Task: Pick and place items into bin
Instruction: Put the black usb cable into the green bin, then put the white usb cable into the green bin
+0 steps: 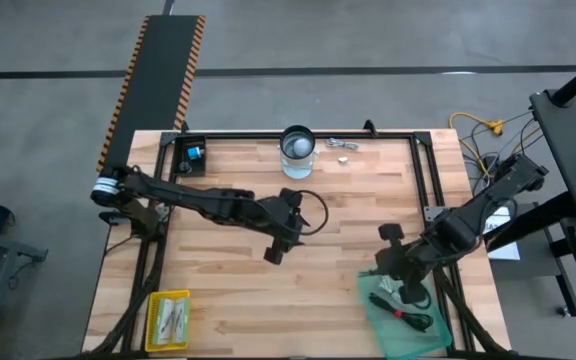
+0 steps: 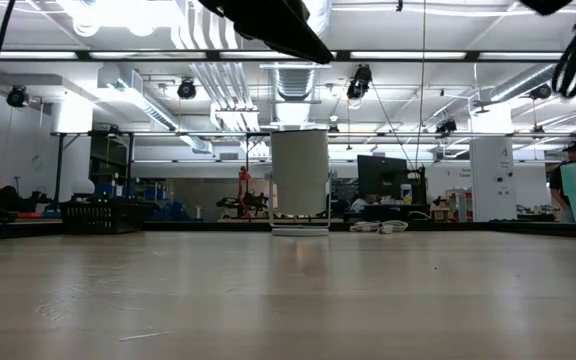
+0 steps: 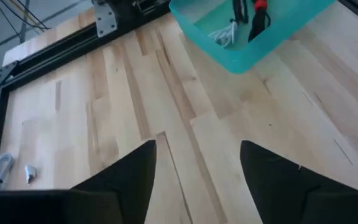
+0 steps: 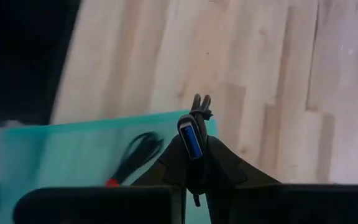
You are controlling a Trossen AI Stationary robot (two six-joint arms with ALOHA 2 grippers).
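My right gripper [image 4: 192, 163] is shut on a small black stick-like item [image 4: 191, 138] with a blue-faced plug end. It hovers at the far left corner of the teal bin [image 1: 438, 335], over its rim [image 4: 73, 127]. In the bin lie a black cable with a red band around its middle and a white cable [image 3: 224, 36]. My left gripper [image 3: 197, 163] is open and holds nothing, hanging over bare wood at mid-table [image 1: 277, 246]. A short white cable [image 3: 1, 169] and a tiny metal bit [image 3: 30, 170] rest flat on the table near its far edge. My right gripper pinches the small stick-like item between its two fingers, just behind the blue plug end [image 4: 190, 143]. The black end [image 4: 200, 104] sticks out past the fingertips. The item is lifted clear, above the bin's rim. The fingers hide the rest of it.
A clear round jar [image 1: 297, 150] stands at the table's far edge, near the loose bits [image 1: 343, 146]. A yellow tray with white packets [image 1: 168, 318] sits at the near left corner. A blue item [image 1: 194, 153] lies in a black holder at the far left. A black frame edges the table.
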